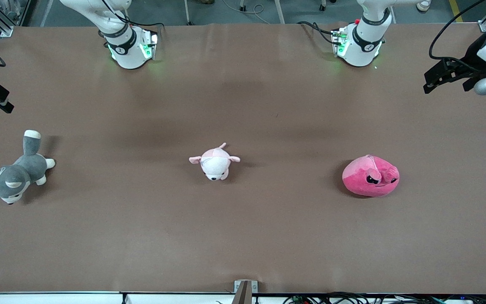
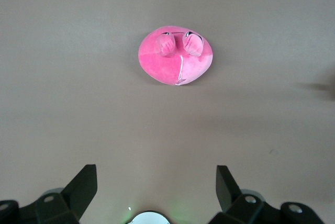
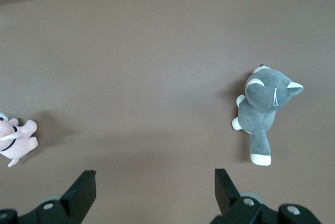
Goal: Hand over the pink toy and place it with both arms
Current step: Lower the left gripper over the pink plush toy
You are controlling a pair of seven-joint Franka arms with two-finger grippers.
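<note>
Pink toy untouched on the worktop, both claws spread wide and empty.

The pink toy (image 1: pixel 371 175) lies well below and ahead of the left claw (image 2: pixel 156 187), which hangs over the worktop (image 1: pixel 243 236) at its own arm's end; the right claw (image 3: pixel 155 188) waits over its end. The toy is judged soft, light and squashy; a grip across the plump middle is advised.

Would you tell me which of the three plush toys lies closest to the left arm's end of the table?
The pink toy, the round hot-pink one with half-lidded black eyes.
</note>
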